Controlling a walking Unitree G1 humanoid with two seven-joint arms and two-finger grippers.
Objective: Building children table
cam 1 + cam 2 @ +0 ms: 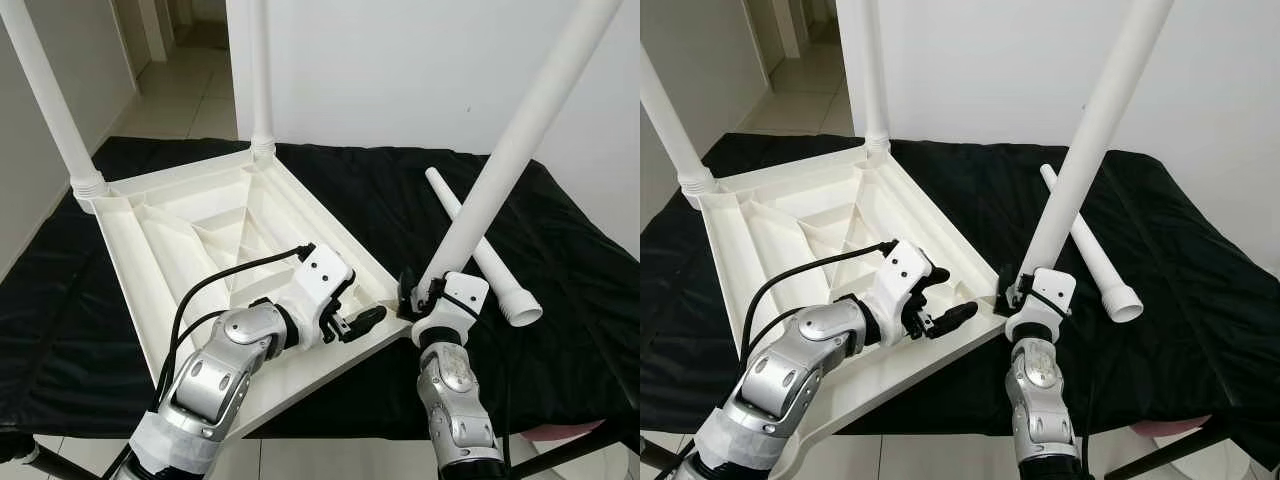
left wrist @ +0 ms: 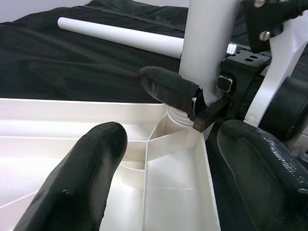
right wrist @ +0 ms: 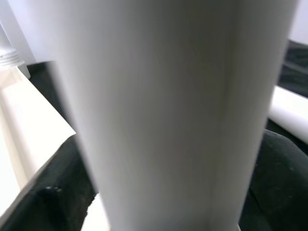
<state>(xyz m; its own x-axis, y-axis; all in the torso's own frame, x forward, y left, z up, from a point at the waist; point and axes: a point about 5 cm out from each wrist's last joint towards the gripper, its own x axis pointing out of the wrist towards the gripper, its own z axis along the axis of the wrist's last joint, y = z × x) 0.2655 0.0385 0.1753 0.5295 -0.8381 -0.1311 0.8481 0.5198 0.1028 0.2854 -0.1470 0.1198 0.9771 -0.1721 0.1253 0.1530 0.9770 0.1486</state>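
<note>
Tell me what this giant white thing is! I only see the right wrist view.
Observer: It's a table leg. Your right pincer is open around it near its bottom end.
Operator: Is it standing straight?
Observer: No, it leans to the right. Its bottom end is at the right-hand corner of the upside-down tabletop.
Operator: How many legs are on already?
Observer: Two standing legs are up in the far corners. One loose leg lies on the black cloth.
</note>
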